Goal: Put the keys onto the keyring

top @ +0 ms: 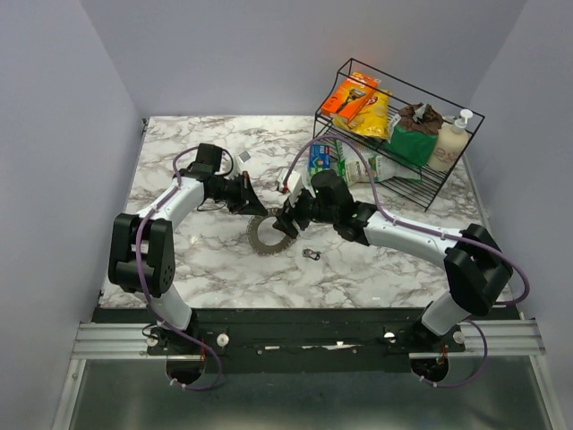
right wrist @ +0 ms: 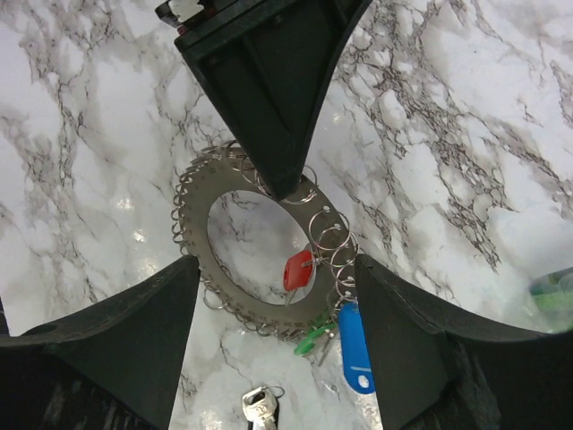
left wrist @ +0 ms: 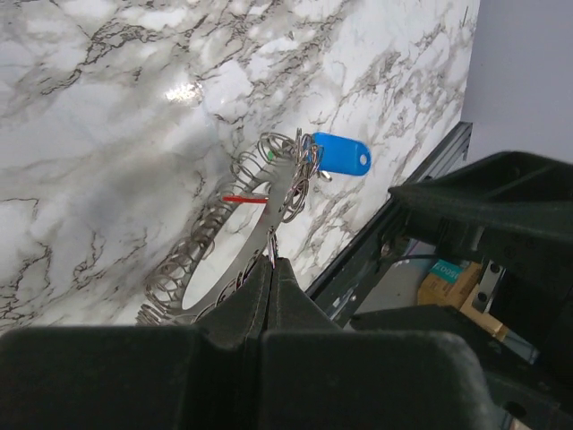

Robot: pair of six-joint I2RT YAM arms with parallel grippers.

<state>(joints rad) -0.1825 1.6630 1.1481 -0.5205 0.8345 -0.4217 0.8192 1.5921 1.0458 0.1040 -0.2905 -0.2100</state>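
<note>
Beneath right gripper point(right wrist: 276, 262) lies keyring point(right wrist: 195, 224).

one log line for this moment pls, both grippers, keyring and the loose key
left gripper: shut on keyring rim | right gripper: open, over keyring, holding nothing | loose key: apart from keyring, untouched

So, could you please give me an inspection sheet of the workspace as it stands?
Surface: white marble-pattern table, glossy.
Job's things: keyring at mid-table, carrying red and green heads and a blue tag; one loose key on the table near it.
Clutter: wire rack at far right holding packets and a pump bottle; blue-green packet before it.
Grippers: left gripper shut on the keyring's rim; right gripper open above the keyring.
Cables: purple cables along both arms.
Surroundings: plain grey walls; metal rail at near edge.
</note>
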